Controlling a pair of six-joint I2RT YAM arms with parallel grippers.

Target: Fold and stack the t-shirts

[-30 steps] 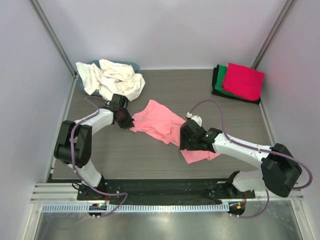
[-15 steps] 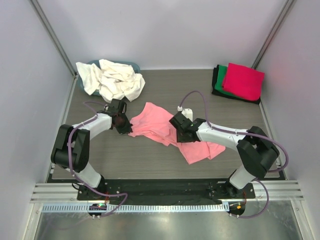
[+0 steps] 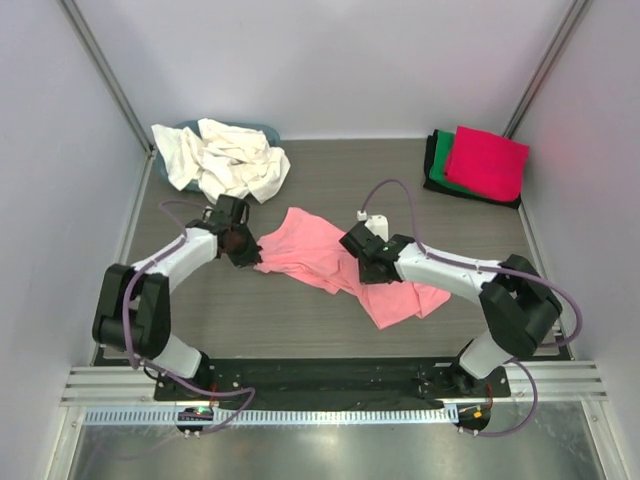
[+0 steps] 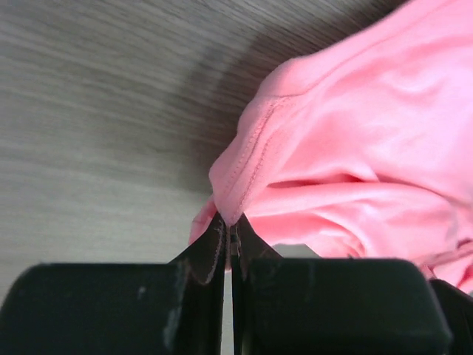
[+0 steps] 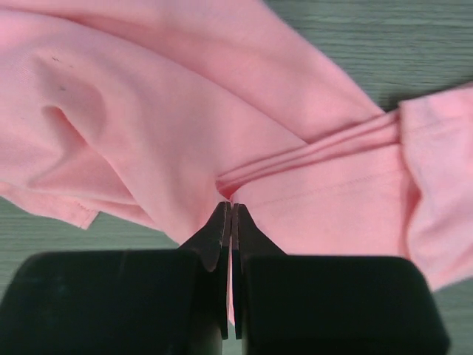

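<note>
A salmon pink t-shirt [image 3: 315,245] lies crumpled across the middle of the table. My left gripper [image 3: 252,255] is shut on its left hem; the left wrist view shows the seamed pink edge [image 4: 244,170] pinched at the tips of my left gripper [image 4: 229,222]. My right gripper [image 3: 368,272] is shut on a gathered fold near the shirt's middle, and the right wrist view shows my right gripper [image 5: 231,211] pinching the pink t-shirt [image 5: 185,126]. Cream white t-shirts [image 3: 225,160] lie heaped at the back left. A magenta red t-shirt [image 3: 487,160] sits folded on green [image 3: 441,170] and black ones.
A teal-blue tub [image 3: 262,130] shows under the cream heap at the back left. White walls with metal corner posts close in the table. The arm bases stand on a black rail along the near edge.
My right gripper has moved back along the pink t-shirt and closed on a fold. The left gripper, still holding the hem, has shifted slightly toward the near edge.
</note>
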